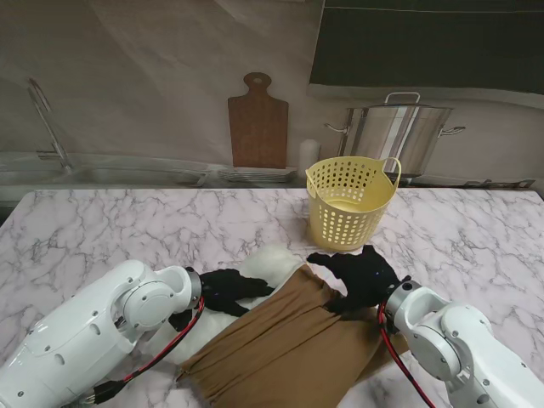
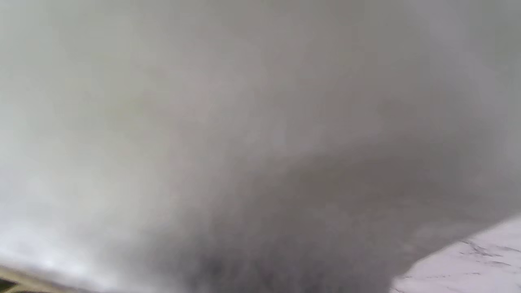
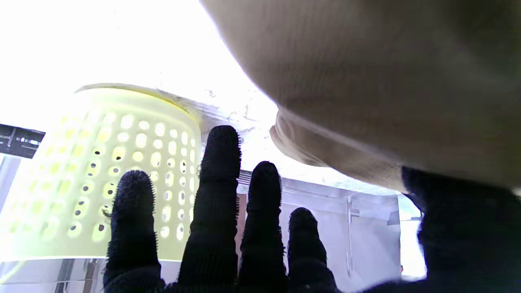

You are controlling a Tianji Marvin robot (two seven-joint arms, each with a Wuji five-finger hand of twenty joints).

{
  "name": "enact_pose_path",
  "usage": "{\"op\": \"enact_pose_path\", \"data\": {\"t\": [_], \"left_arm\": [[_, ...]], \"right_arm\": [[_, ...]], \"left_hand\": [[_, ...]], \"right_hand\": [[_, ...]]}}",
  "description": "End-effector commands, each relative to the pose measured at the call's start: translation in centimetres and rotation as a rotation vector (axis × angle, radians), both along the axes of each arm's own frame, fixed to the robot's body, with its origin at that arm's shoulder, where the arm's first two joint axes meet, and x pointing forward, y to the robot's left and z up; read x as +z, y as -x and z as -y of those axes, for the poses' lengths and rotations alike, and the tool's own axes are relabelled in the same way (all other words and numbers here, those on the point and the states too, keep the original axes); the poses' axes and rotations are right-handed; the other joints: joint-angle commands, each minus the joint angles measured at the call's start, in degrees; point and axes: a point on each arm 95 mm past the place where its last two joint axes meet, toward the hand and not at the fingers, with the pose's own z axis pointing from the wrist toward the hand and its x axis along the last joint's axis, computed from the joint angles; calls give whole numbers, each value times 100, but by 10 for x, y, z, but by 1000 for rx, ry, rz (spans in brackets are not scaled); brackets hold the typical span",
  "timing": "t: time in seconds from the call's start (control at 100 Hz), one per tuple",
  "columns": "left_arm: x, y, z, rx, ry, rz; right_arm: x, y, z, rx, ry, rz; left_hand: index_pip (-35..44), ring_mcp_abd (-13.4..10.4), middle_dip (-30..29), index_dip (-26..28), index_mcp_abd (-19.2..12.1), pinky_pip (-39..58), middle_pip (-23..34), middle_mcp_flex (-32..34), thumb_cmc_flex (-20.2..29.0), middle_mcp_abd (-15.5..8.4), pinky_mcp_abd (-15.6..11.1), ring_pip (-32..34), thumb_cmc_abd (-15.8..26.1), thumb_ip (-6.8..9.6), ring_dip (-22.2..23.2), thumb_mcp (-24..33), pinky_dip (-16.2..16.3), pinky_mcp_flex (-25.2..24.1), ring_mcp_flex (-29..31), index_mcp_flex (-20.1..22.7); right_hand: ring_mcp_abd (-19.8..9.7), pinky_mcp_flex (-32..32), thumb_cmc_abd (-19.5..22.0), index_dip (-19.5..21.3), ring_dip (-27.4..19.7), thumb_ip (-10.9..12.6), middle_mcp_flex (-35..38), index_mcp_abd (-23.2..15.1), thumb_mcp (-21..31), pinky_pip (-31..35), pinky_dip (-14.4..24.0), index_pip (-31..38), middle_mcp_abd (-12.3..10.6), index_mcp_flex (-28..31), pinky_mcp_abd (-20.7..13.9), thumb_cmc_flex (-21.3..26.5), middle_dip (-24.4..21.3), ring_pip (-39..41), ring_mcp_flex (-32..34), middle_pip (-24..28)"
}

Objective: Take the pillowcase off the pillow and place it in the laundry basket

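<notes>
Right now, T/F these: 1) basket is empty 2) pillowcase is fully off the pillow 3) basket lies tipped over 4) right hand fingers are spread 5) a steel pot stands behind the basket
1) True: nothing shows inside the laundry basket.
2) False: the brown pillowcase covers most of the white pillow.
3) False: it stands upright.
4) True: right hand fingers are apart, thumb against the cloth.
5) True: steel pot on the back counter.
</notes>
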Motion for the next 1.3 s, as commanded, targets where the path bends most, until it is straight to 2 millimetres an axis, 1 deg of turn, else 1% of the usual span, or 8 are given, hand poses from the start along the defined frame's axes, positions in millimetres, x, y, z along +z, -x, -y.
{"op": "enact_pose_path", "data": {"t": [0.0, 0.16, 0.31, 0.49, 0.59, 0.69, 0.86, 1.29], "left_arm": [[-29, 8, -17, 22, -72, -76], [-31, 7, -16, 22, -72, -76], [-31, 7, -17, 25, -73, -79], [-32, 7, -19, 30, -75, -85], [-32, 7, -20, 32, -76, -87], [-32, 7, -20, 34, -79, -89], [-32, 6, -20, 35, -90, -92], [-17, -3, -29, 73, -103, -34]], "right_arm": [[9, -8, -5, 16, 21, -12], [8, -25, -17, 45, 96, -67], [0, -36, -26, 50, 140, -130], [-8, -42, -34, 65, 178, -211], [-14, -39, -33, 68, 169, -219], [-19, -34, -28, 72, 150, -188], [-22, -25, -14, 67, 126, -143], [-29, -12, -5, 143, 185, 86]], "left_hand": [[302, 833, 223, 154, 153, 2798, 251, 365, 657, 388, 229, 610, -386, 57, 212, 88, 71, 49, 453, 377], [311, 838, 225, 157, 140, 2793, 255, 380, 667, 390, 233, 610, -374, 57, 212, 90, 69, 43, 459, 403], [328, 838, 229, 165, 114, 2793, 260, 407, 674, 395, 238, 611, -376, 56, 214, 87, 69, 51, 467, 448], [337, 854, 231, 170, 97, 2780, 259, 427, 680, 400, 248, 606, -372, 54, 212, 85, 66, 40, 465, 473], [339, 845, 232, 172, 96, 2774, 257, 436, 685, 399, 250, 603, -366, 54, 211, 86, 64, 43, 462, 480], [337, 849, 232, 173, 88, 2766, 253, 436, 684, 399, 242, 599, -358, 53, 210, 83, 63, 37, 456, 478], [342, 841, 234, 177, 78, 2758, 250, 443, 684, 389, 247, 596, -338, 50, 208, 80, 65, 39, 454, 491], [369, 845, 238, 193, 177, 2778, 247, 433, 644, 398, 228, 600, -144, 28, 213, 58, 85, 53, 447, 543]], "right_hand": [[-132, -198, -249, 205, 181, -84, -264, -252, -167, -200, -5, -373, -43, -29, 200, -148, 215, 303, -189, 260], [-381, -265, -291, 727, 625, 781, -188, -461, 1288, -311, -159, -1135, -324, -126, 320, 1145, 749, 1154, -165, 764], [-450, -329, -1139, 793, 970, -56, 65, -369, 2878, -345, -300, -1175, -490, -210, 411, 1519, 1312, 1732, -49, 1173], [-503, -392, -1009, 860, 1040, -425, 104, -1143, 2501, -320, -358, -793, -502, 820, 513, 1921, 1589, 2091, -132, 1470], [-534, -424, 47, 682, 1050, -451, 52, -1661, 1079, -296, -322, 1571, -412, 2460, 533, 1794, 1764, 2132, -285, 1369], [-380, -524, -283, 485, 1000, -762, -50, -2003, 130, -384, -320, 4131, -194, 3268, 446, 1545, 1259, 1927, -467, 757], [-225, -651, -916, 3430, 542, -716, 248, -1665, 485, -594, -460, 4934, 37, 4204, 380, 1103, 97, 1050, -457, -450], [-384, -278, -896, 3322, 308, -517, 1809, -666, 1200, -444, -468, 6066, -429, 4019, 247, 1315, 132, 694, 496, -764]]}}
